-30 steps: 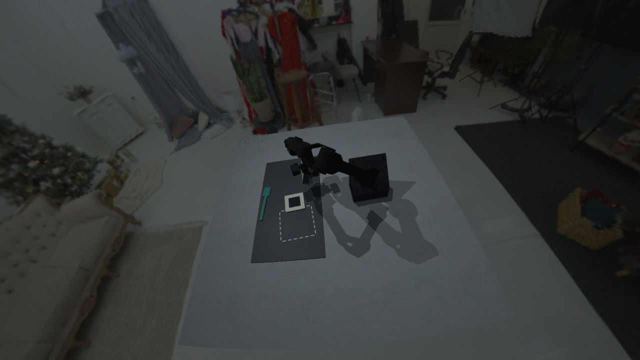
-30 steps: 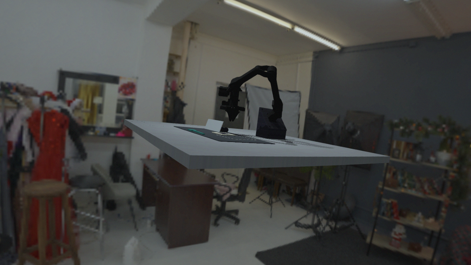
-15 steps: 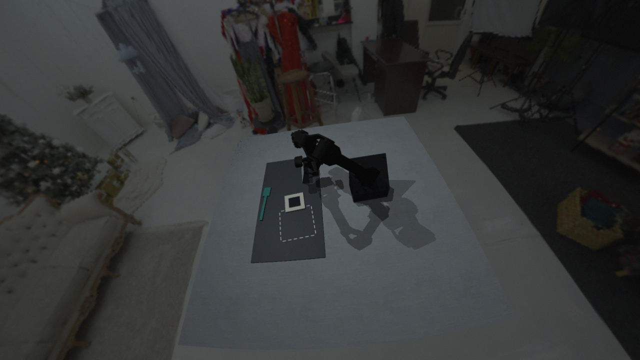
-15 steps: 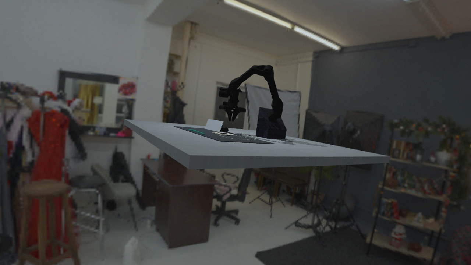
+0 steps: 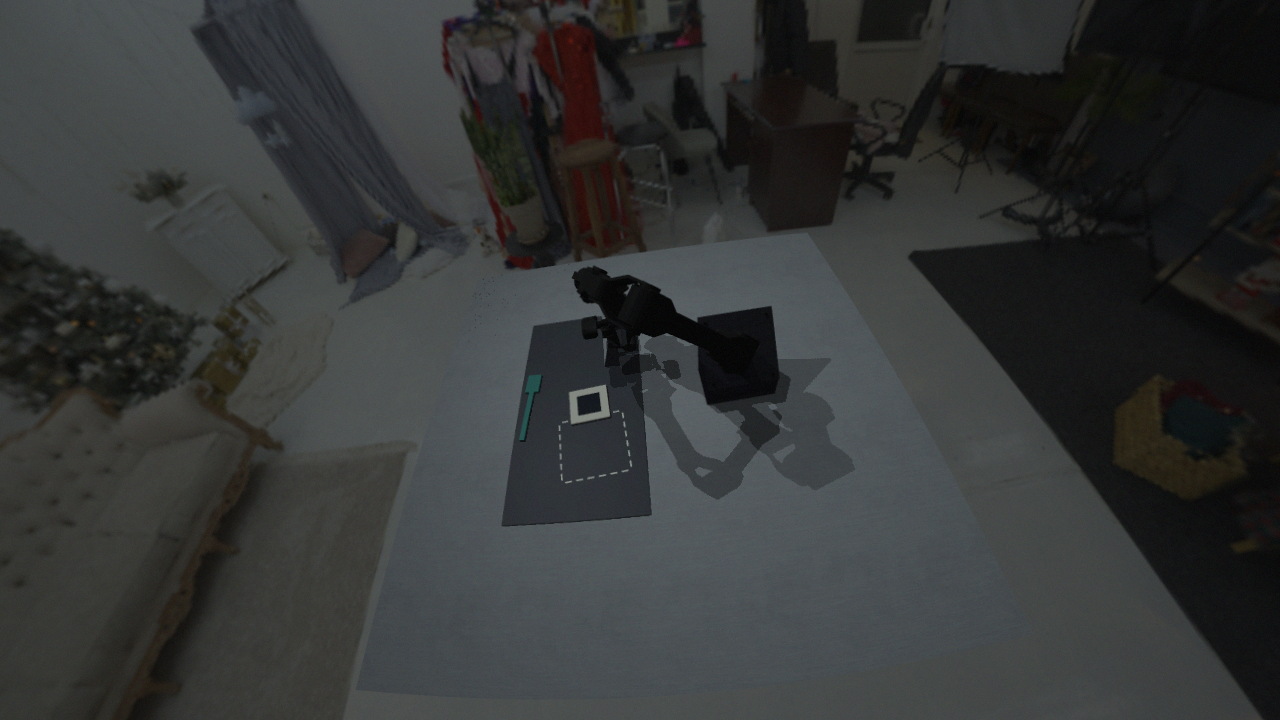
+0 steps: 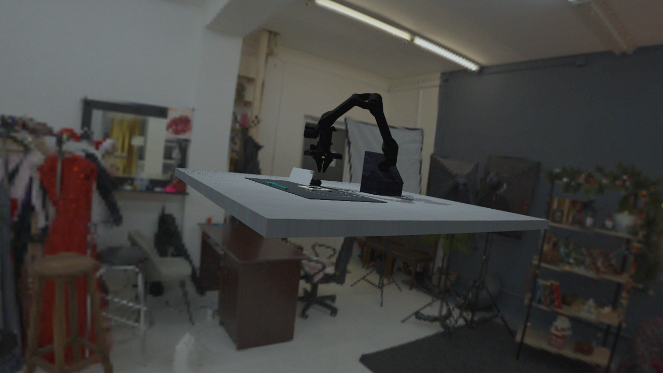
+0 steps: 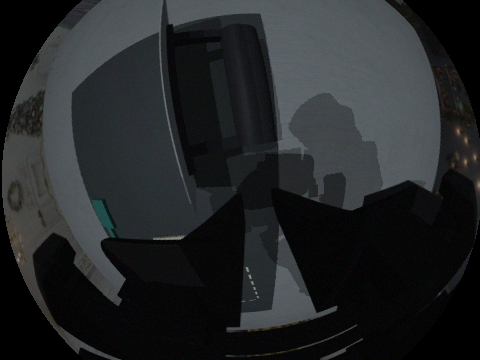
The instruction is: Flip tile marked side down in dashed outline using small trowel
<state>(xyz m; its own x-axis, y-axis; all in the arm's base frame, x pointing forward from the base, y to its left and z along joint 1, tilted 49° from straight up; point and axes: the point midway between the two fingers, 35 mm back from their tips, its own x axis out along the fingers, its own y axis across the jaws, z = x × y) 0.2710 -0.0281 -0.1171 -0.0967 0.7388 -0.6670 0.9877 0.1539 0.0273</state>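
The trowel (image 6: 301, 176) (image 7: 247, 85) has a pale flat blade standing on edge at the mat's back right, with a dark bar handle on its right side. The arm hides most of it in the top view. My gripper (image 6: 322, 171) (image 7: 256, 196) is slightly open and empty, pointing down above the table near the handle. The tile (image 5: 588, 403) (image 6: 315, 188) lies flat with its dark marked square up, at the back edge of the dashed outline (image 5: 631, 468) (image 7: 257, 297). In the wrist view a finger hides most of the tile.
A teal flat-headed stick (image 5: 534, 384) (image 6: 276, 185) (image 7: 103, 214) lies near the left edge of the dark mat (image 5: 537, 501). The arm's dark base block (image 6: 380, 178) stands on the table (image 5: 716, 582), right of the mat.
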